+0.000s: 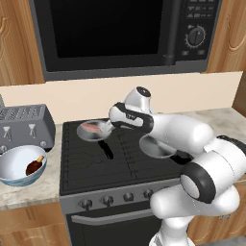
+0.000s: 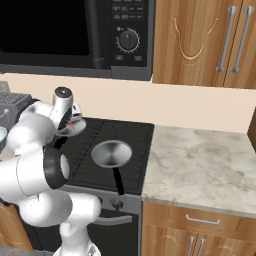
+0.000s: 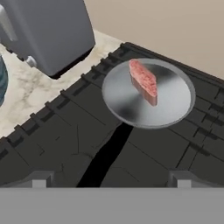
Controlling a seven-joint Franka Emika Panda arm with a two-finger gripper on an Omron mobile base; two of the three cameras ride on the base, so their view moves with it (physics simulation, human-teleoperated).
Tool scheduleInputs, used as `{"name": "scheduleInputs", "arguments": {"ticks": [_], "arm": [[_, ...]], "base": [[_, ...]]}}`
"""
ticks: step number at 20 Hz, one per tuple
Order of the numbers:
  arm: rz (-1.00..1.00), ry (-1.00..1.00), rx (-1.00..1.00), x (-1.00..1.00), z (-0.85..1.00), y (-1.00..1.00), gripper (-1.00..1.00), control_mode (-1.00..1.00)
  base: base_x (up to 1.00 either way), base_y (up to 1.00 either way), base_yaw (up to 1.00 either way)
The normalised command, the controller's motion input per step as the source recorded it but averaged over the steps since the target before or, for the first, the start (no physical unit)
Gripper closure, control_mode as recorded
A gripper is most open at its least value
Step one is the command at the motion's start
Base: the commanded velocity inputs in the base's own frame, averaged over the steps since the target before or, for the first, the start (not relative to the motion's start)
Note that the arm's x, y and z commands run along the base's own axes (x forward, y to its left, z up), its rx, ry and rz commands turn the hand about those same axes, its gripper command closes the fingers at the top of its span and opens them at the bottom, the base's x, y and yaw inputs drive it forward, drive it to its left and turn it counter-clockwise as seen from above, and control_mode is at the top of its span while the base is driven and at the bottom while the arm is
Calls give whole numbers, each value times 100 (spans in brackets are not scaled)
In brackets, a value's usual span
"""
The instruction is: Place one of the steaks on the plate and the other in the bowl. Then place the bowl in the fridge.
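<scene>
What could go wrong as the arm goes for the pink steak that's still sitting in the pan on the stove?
The pale pink steak stands on its narrow edge in the silver pan, so the open gripper could tip it rather than grasp it. The pan rests loosely on the stove grates, so a push may slide it. The arm also blocks the right edge of the pan in the left base view.

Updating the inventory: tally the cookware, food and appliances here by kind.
Steaks: 2 (pink, brown)
Pans: 2 (rear, front)
Bowl: 1
Toaster: 1
Microwave: 1
Stove: 1
Total: 8
</scene>
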Motion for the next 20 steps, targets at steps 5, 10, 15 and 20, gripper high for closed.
{"name": "scheduleInputs", "arguments": {"ticks": [5,10,15,20], "arm": [[0,1,-5,32,-7,15,-100,-100],[0,0,-5,25,-20,22,-100,-100],[0,0,-2,35,-17,9,-100,-100],[0,4,-6,38,-23,18,-100,-100]], "base": [[0,0,0],[0,0,0],[0,0,0],[0,0,0]]}}
